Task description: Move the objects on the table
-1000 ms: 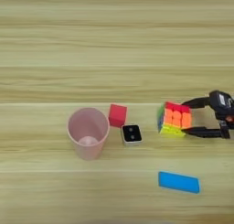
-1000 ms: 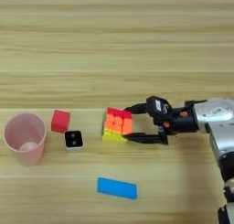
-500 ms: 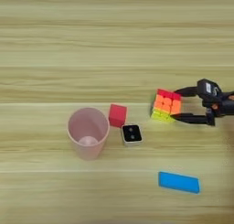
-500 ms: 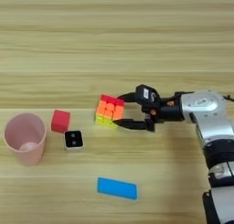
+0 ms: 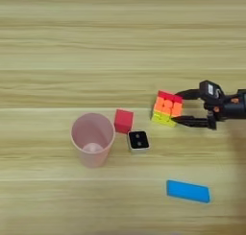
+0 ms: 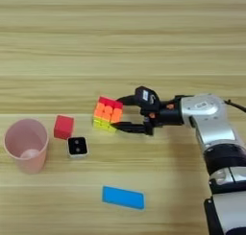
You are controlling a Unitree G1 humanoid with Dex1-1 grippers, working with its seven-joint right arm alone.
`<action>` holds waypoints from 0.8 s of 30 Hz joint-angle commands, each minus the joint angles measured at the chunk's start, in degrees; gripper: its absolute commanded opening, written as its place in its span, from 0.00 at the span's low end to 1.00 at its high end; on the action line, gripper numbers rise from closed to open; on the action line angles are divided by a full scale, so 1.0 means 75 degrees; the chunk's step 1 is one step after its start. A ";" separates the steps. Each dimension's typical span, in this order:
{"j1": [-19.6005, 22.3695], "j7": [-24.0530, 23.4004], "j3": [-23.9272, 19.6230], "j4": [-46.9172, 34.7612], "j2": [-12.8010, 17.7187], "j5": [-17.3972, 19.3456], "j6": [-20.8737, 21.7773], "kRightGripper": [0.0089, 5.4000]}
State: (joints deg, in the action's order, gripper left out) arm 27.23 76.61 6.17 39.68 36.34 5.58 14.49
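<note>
The multicoloured puzzle cube (image 5: 167,108) sits tilted right of the table's (image 5: 72,37) middle. My right gripper (image 6: 120,113) reaches in from the right, one black finger over the cube's far side and one along its near side, shut on its right part. The small red cube (image 5: 124,121) rests on the wood to the left of the puzzle cube, apart from it. The flat blue bar (image 5: 188,191) lies near the front edge, below the gripper.
A pink cup (image 5: 92,139) stands upright just left of the red cube. A small white square piece with a black face (image 5: 138,141) lies between the cup and the puzzle cube. My silver forearm (image 6: 211,119) fills the right side.
The gripper and the puzzle cube have moved together to the left and slightly farther back. The red cube, cup, white piece and blue bar stayed put.
</note>
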 commanded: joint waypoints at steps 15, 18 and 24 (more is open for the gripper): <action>0.0523 -0.0439 -0.0143 -0.0098 0.0060 -0.0272 0.0051 0.87; 0.0561 -0.0503 -0.0158 -0.0080 0.0021 -0.0276 0.0056 0.94; 0.0639 -0.0632 -0.0223 -0.0064 -0.0036 -0.0249 0.0087 1.00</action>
State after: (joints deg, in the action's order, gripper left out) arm 27.29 74.20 6.26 40.90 34.64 3.26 14.38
